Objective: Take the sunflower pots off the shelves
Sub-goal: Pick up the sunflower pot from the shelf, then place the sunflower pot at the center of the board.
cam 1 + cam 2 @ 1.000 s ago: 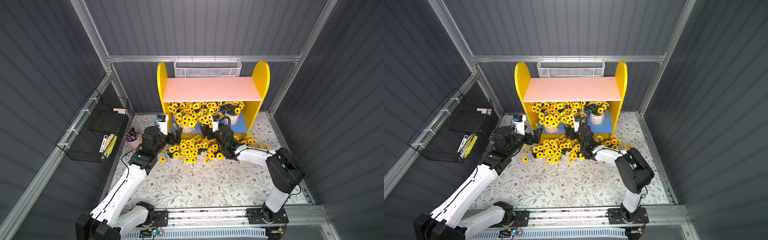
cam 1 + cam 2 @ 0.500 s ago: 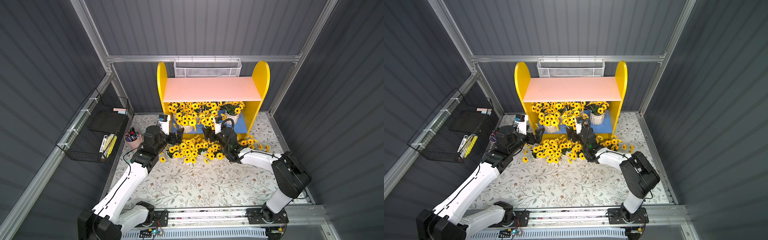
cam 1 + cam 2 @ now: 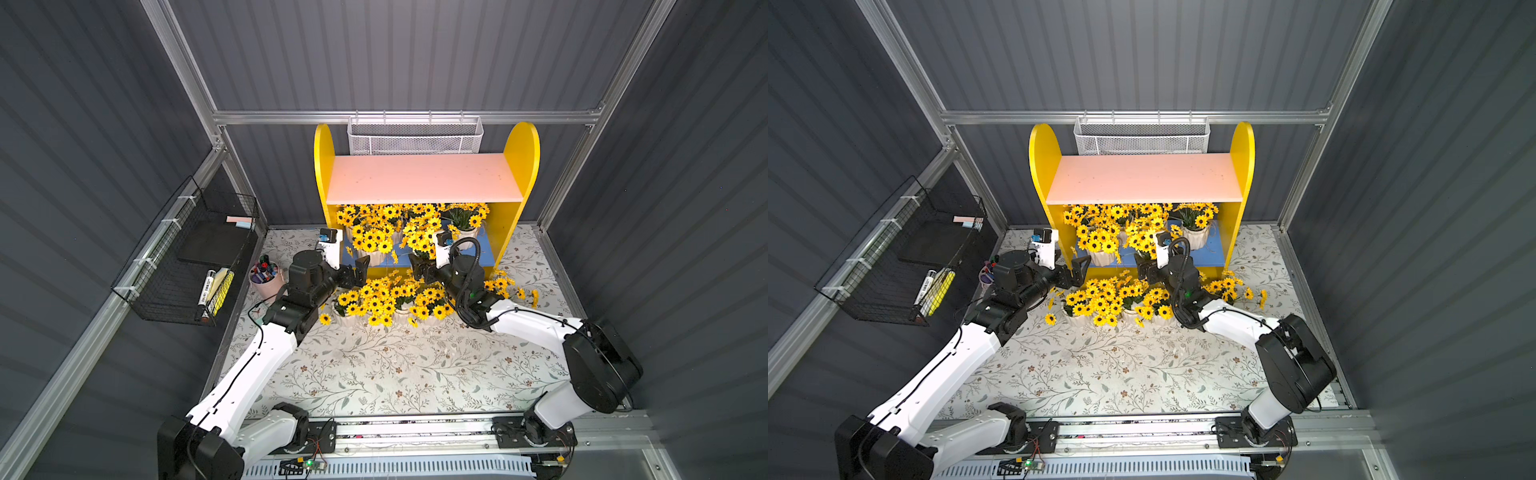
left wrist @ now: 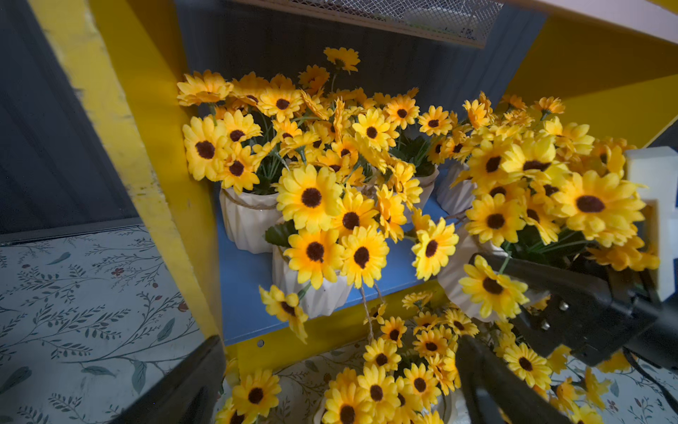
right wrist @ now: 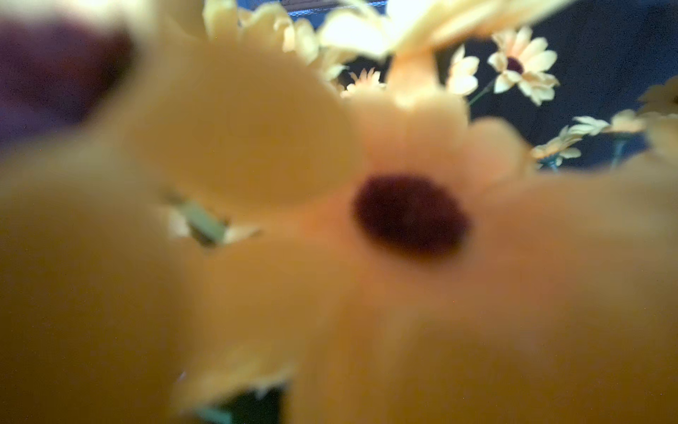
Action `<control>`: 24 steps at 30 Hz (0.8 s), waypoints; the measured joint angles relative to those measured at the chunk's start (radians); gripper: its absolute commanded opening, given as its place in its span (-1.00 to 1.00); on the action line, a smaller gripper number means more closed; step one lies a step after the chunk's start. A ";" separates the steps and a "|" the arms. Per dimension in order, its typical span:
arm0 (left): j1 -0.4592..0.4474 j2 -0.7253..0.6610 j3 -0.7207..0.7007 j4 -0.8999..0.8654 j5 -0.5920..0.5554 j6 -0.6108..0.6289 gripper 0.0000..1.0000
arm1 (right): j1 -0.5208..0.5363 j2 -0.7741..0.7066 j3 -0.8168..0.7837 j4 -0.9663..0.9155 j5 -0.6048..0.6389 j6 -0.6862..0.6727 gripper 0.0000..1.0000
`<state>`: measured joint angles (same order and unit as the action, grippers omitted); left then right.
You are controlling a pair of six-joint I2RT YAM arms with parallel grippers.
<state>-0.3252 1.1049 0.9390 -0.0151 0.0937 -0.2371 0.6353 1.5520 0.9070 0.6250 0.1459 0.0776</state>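
1. The shelves (image 3: pixel 521 166) stand at the far edge of the table (image 3: pixel 395 374). The pink board (image 3: pixel 415 178) is bare. The blue board (image 4: pixel 249 279) below it is crowded with sunflower pots (image 4: pixel 249 224).
2. A cluster of pots (image 3: pixel 382 297) is already down on the table, just near of the shelves.
3. The left gripper (image 4: pixel 339 352) is held low at the near-left corner of the shelves, just beside the yellow side panel (image 4: pixel 165 183). Its jaws are spread to the full and nothing is held.
4. The deciding relation is that the front-left pot (image 4: pixel 312 297) lies straight ahead of the left gripper, farther in and slightly right, at the front edge of the blue board. It stands upright, so its long axis is vertical, and it lines up with the gap between the jaws. The left gripper is the nearer of the two to it.
5. The right gripper (image 3: pixel 419 266) is clamped on the front-middle pot (image 4: pixel 453 282) with its jaws wide. One jaw is seen across the pot's near side, and the pot is held. The right wrist view is filled by blurred petals.
6. The pots are white and ribbed, with twine (image 4: pixel 367 312) hanging from one. Their yellow, dark-centred flowers overhang and mix with those of neighbouring pots, so snagging is judged likely when a pot is drawn out.
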 measured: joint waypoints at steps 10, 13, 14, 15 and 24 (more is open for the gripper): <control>0.000 0.000 0.000 0.000 0.000 0.000 0.99 | 0.089 -0.105 -0.071 -0.025 0.001 -0.027 -0.56; 0.000 0.000 0.000 0.000 0.000 0.000 0.99 | 0.131 -0.132 -0.085 -0.029 0.008 -0.043 -0.56; 0.000 0.000 0.000 0.000 0.000 0.000 0.99 | 0.145 -0.139 -0.087 -0.029 0.012 -0.048 -0.56; 0.000 0.000 0.000 -0.001 -0.002 0.000 0.99 | 0.163 -0.147 -0.090 -0.029 0.015 -0.055 -0.56; 0.000 -0.033 0.000 -0.030 -0.119 0.005 0.99 | 0.335 -0.192 -0.135 -0.020 0.034 -0.081 -0.56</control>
<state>-0.3252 1.0718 0.9390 -0.0452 -0.0254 -0.2317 0.9703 1.3605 0.7715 0.6052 0.1802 -0.0036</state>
